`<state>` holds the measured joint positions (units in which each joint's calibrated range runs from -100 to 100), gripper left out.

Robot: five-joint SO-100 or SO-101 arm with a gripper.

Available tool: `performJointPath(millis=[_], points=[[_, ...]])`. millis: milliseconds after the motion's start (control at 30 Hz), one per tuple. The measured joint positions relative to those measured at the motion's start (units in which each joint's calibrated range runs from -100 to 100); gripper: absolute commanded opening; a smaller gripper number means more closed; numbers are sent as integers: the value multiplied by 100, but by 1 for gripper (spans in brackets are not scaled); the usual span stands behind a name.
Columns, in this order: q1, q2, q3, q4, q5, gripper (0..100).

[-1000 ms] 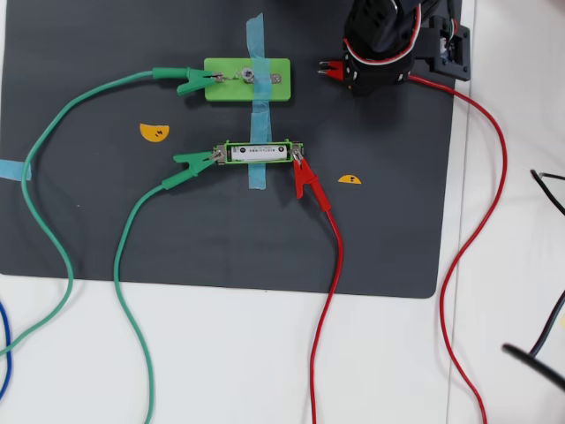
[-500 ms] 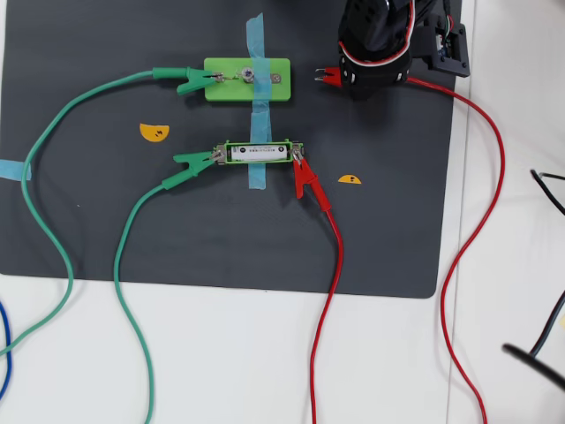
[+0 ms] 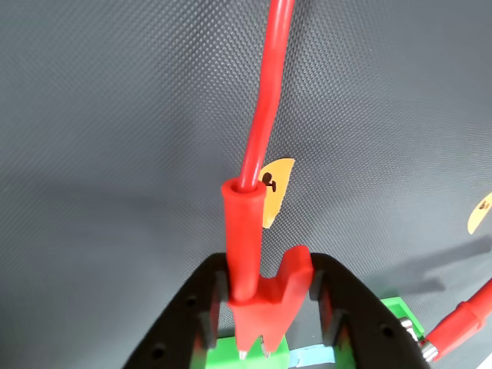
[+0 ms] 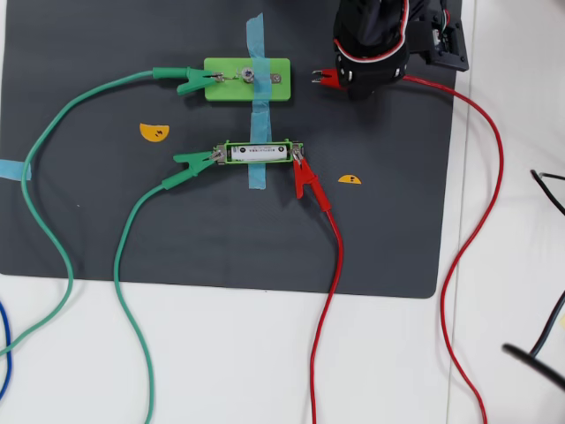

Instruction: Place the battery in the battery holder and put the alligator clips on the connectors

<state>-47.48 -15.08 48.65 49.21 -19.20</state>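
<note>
Dark matting [image 4: 106, 221] covers the white counter [image 4: 265, 362]. Seen from overhead, the battery [image 4: 259, 153] sits in its green holder [image 4: 258, 143], a green clip [image 4: 196, 160] on one end tab and a red clip [image 4: 305, 179] on the other; another green clip [image 4: 190, 82] bites the bulb block [image 4: 247, 92]. Both views show the pincer [image 3: 265, 307] pinching the fourth, red clip [image 3: 257, 292], jaws near the block's free end.

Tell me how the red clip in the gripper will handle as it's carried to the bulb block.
The red clip looks light and firm between the fingers. Its long red wire seems floppy and may drag. The smooth rubber sleeve might twist in the grip.
</note>
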Motion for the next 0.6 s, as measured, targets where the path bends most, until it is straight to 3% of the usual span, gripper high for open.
performJointPath(millis=[600], points=[[392, -193, 160, 0, 93, 1]])
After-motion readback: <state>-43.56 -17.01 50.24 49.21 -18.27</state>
